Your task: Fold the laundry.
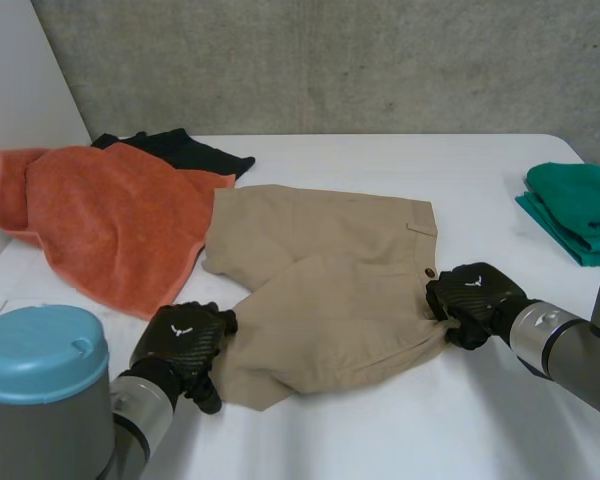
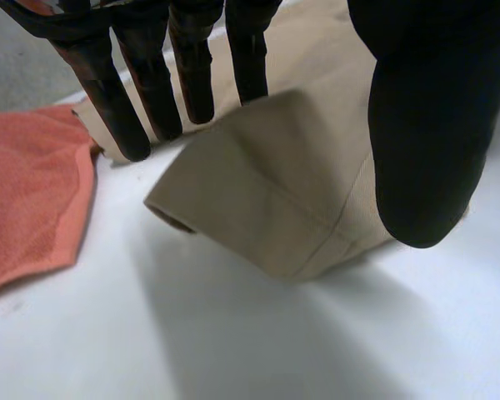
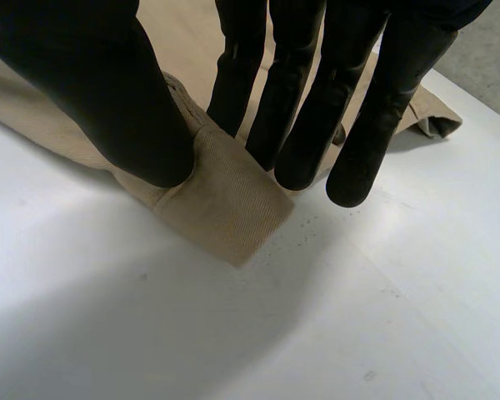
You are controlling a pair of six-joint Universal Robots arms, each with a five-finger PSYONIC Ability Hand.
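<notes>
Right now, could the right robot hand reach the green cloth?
Probably, once it lets go: the right robot hand pinches the tan shorts, but only bare table lies between it and the green cloth.

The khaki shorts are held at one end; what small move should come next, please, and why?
Probably close the left robot hand: it is still open at a leg hem and the right robot hand pinches the waistband corner of the khaki shorts, which lie flat.

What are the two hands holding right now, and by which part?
Only the right hand holds the tan shorts: the left hand is still open at a leg hem, the right hand pinches the waistband end beside the button.
</notes>
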